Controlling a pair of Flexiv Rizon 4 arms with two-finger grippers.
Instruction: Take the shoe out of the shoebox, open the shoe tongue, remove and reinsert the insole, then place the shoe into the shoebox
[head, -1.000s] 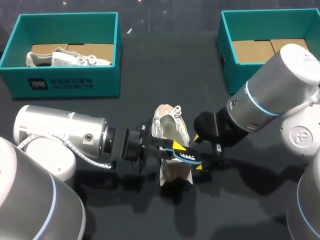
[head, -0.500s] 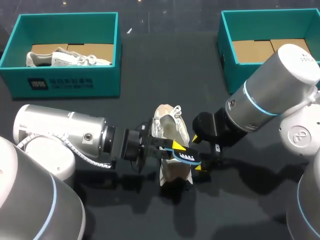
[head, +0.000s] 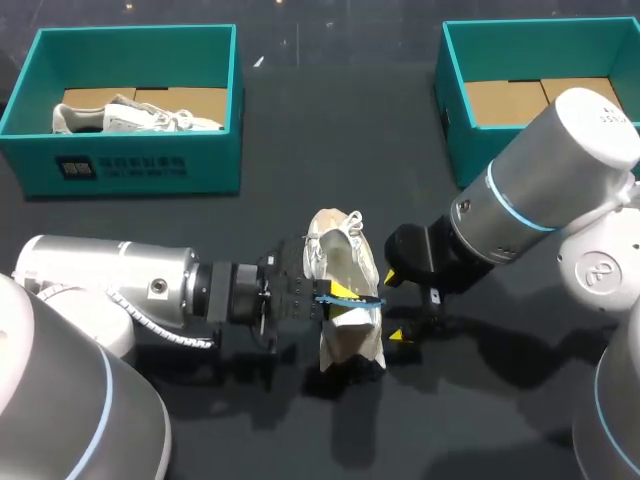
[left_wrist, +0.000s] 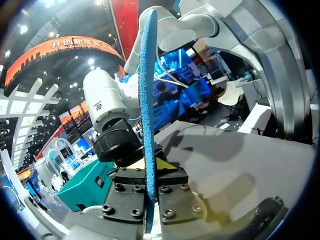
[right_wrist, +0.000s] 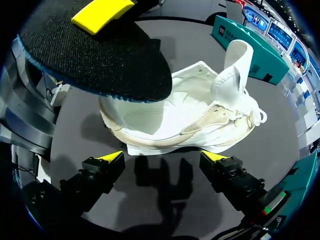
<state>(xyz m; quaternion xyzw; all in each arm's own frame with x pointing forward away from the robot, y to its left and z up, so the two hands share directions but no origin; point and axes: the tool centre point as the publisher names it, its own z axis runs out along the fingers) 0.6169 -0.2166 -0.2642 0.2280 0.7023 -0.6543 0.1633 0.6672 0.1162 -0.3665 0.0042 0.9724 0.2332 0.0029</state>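
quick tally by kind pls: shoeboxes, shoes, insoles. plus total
Shoeboxes: 2, the left shoebox and the right shoebox.
Shoes: 2, the boxed shoe in the left shoebox and the table shoe between the arms.
Insoles: 1, the insole, clamped in the left gripper.
Total: 5.

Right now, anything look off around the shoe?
Nothing damaged. The insole is out of the white shoe, pinched in the left gripper over it; the tongue stands up. The right gripper sits open beside the shoe.
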